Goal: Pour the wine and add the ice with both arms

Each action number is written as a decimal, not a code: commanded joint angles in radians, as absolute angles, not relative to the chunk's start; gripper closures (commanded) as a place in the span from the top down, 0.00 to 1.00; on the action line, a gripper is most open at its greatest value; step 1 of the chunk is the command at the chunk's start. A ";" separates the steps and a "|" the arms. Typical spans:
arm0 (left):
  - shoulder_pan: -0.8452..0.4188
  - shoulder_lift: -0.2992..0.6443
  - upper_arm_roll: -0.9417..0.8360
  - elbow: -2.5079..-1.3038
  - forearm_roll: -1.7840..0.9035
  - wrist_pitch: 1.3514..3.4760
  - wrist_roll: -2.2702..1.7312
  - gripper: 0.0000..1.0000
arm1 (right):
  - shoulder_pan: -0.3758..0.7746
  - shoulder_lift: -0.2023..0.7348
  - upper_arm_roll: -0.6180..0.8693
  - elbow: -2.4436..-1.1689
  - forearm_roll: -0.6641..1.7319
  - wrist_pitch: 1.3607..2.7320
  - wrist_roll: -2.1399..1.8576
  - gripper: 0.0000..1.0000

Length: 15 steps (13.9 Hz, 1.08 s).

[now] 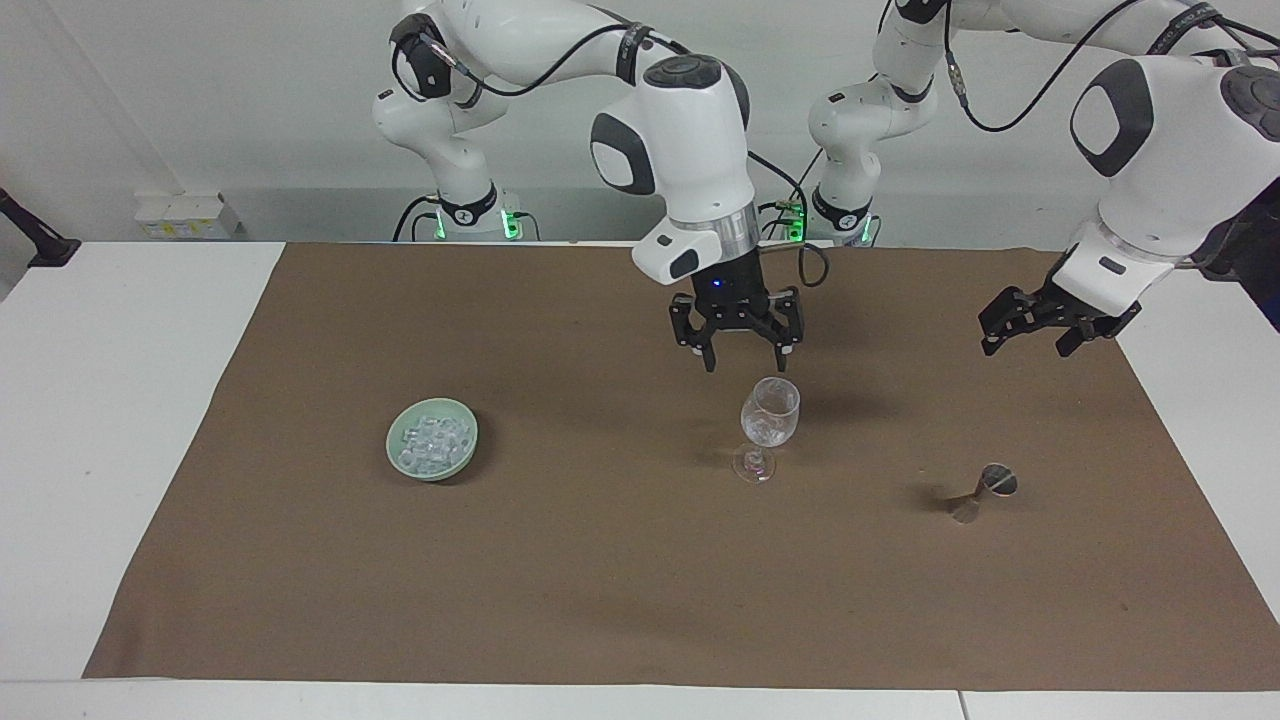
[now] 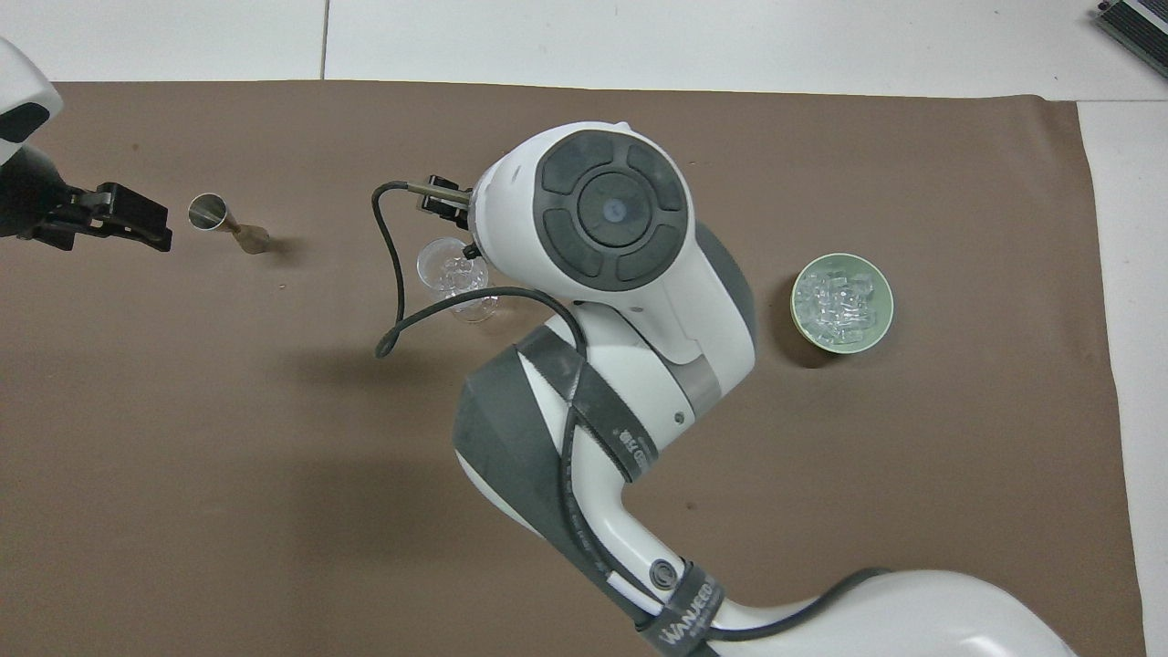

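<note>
Above the stemmed glass [image 1: 769, 424] the right end effector [image 1: 737, 358] hangs released; ice seemingly inside (wine unclear). Left end effector [image 1: 1040, 322] waits open; ice bowl [image 1: 432, 438] remains full.

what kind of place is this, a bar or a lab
Most likely a robotics lab: two white arms bolted by a plain table with a brown mat, staging a stemmed glass and bowl of ice.

Right gripper [image 1: 745, 358] hangs with fingers spread above the stemmed glass [image 1: 768, 428]; left gripper [image 1: 1030, 335] waits, spread, over the mat's edge.
</note>
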State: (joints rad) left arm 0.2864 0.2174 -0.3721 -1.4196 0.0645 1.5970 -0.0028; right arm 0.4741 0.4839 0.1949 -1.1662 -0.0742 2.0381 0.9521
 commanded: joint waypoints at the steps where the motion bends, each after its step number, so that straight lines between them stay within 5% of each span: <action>1: 0.285 0.206 -0.367 -1.424 0.057 1.598 -0.006 1.00 | 0.450 0.390 0.198 -1.279 -0.086 2.019 0.950 1.00; 4: 0.288 0.206 -0.365 -1.424 0.057 1.600 -0.008 1.00 | 0.405 0.301 0.196 -1.311 -0.091 1.867 0.921 1.00; 10: 0.290 0.199 -0.365 -1.424 0.057 1.606 -0.005 1.00 | 0.172 0.010 0.198 -1.624 -0.086 1.763 0.530 1.00; 15: 0.290 0.193 -0.364 -1.424 0.077 1.608 -0.005 1.00 | -0.024 -0.043 0.198 -1.626 -0.072 1.619 0.283 1.00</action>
State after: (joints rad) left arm 0.2885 0.2091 -0.3694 -1.4178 0.0661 1.6005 -0.0031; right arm 0.0435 -0.0091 0.1862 -1.5961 -0.0789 1.6452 0.3659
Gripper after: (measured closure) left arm 0.000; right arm 0.000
